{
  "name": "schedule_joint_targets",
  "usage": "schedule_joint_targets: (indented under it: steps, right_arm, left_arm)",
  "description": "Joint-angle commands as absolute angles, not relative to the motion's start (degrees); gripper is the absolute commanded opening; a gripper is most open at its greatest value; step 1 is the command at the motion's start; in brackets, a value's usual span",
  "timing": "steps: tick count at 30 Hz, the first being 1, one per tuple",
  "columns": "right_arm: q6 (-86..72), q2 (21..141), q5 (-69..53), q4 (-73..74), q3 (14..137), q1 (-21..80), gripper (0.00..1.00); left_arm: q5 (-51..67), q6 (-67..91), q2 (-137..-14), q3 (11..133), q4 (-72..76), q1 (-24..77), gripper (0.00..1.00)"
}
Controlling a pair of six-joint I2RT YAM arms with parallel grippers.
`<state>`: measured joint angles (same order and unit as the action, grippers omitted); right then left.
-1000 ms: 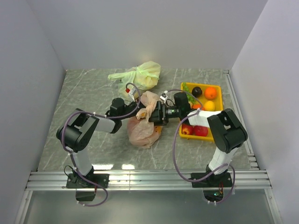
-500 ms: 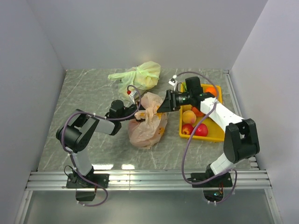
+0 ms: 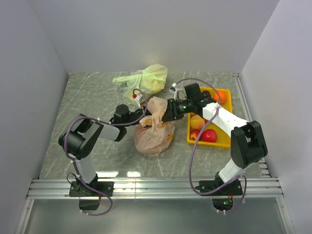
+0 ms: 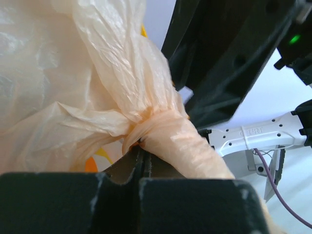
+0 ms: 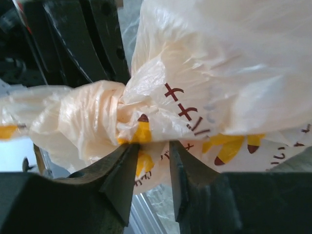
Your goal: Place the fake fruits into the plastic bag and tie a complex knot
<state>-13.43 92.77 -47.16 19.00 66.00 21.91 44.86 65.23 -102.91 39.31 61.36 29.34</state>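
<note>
Right claw (image 3: pixel 165 115) has edged back onto the bag (image 3: pixel 152 136), whose twisted neck lies between both claws. Its tips sit barely apart, perhaps nipping film; I cannot tell. Left claw (image 4: pixel 143 162) pinches the rolled handle (image 4: pixel 181 142). The bag is thin, soft and slippery, so grip the roll. Marbled table (image 3: pixel 87 102), walls close.

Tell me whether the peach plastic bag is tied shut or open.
Tied shut. The plastic bag is gathered at its neck into a tight knot, visible in both wrist views.
</note>
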Motion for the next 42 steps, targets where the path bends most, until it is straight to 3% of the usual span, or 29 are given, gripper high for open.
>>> schedule_joint_targets:
  steps: [1, 6, 12, 17, 25, 33, 42]
  right_arm:
    - [-10.7, 92.9, -46.8, 20.5, 63.8, 24.8, 0.43]
    - [-10.5, 94.8, -46.9, 18.4, 61.1, 26.2, 0.57]
    - [-6.9, 98.4, -47.0, 22.1, 66.2, 24.3, 0.64]
    - [-0.8, 90.9, -49.5, 27.4, 68.1, 21.0, 0.68]
    - [0.1, 82.3, -50.4, 28.8, 66.7, 20.3, 0.67]
    - [-9.4, 92.0, -48.5, 24.3, 73.5, 21.5, 0.65]
    - [-16.3, 96.4, -53.0, 16.7, 71.3, 25.2, 0.73]
  left_arm:
    - [46.2, 67.8, -102.5, 40.4, 68.9, 29.5, 0.0]
    - [45.9, 69.8, -103.1, 41.5, 71.6, 29.5, 0.0]
    - [46.7, 70.3, -103.1, 41.5, 71.8, 29.5, 0.0]
    - [46.6, 68.8, -102.2, 39.9, 70.8, 29.3, 0.0]
    - [47.1, 69.2, -102.8, 40.3, 71.6, 29.4, 0.0]
    - [49.0, 69.6, -102.8, 40.3, 72.4, 29.3, 0.0]
    - [52.5, 74.8, -104.8, 41.9, 81.7, 30.9, 0.0]
